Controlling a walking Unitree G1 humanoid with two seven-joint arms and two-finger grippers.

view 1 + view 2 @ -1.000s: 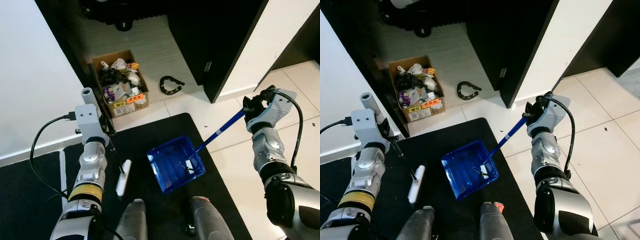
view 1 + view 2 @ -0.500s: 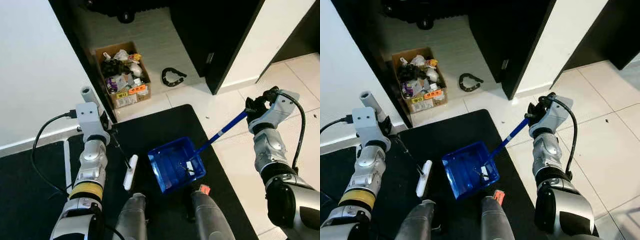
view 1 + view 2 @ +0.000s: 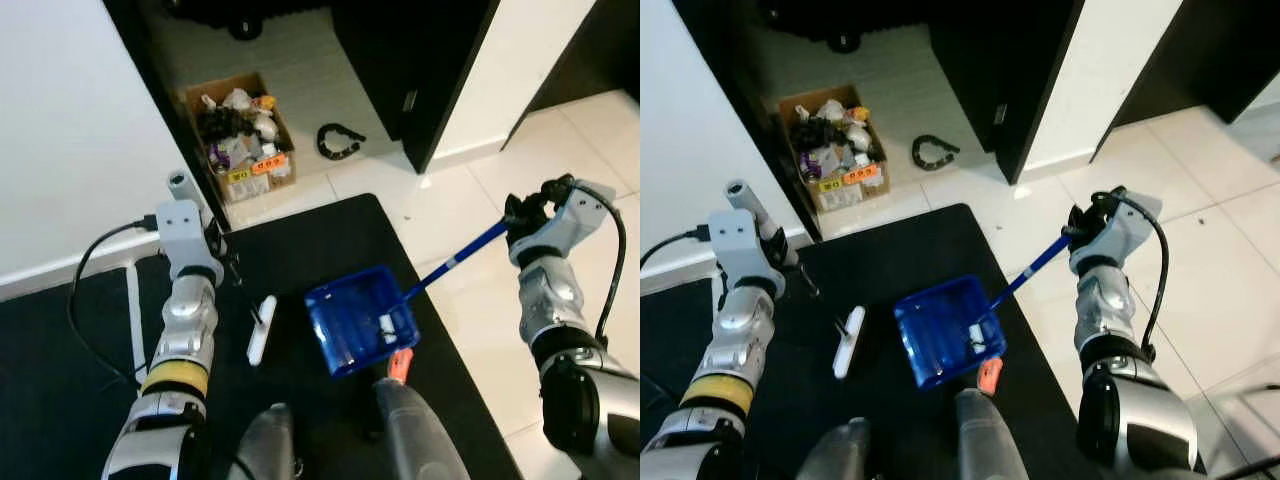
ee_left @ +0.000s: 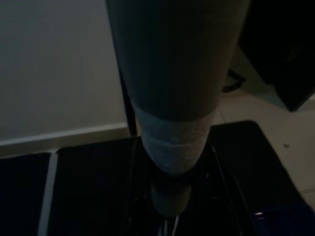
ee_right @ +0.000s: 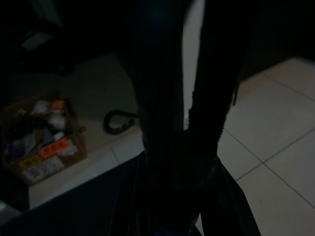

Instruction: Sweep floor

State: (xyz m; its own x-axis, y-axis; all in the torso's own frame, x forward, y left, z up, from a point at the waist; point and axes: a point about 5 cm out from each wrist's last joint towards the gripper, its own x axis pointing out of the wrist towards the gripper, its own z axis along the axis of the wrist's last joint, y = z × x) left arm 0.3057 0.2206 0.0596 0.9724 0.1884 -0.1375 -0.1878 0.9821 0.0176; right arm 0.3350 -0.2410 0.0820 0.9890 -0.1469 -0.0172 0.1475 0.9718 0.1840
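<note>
Blue dustpan [image 3: 358, 320] in raised right gripper [image 3: 522, 215]

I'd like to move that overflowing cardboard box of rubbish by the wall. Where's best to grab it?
Take the cardboard box by its two short side walls, from above. The rubbish heaps over the open top, so the rim is partly covered, and the black door frame blocks one long side.

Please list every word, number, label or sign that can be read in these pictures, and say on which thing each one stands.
None can be read.
Yellow and orange stickers on the front of the cardboard box: print too small and blurred.
White label under them on the box: blurred.
White scrap in the blue dustpan: no text can be made out.
Orange tag by the dustpan: blurred.
</note>
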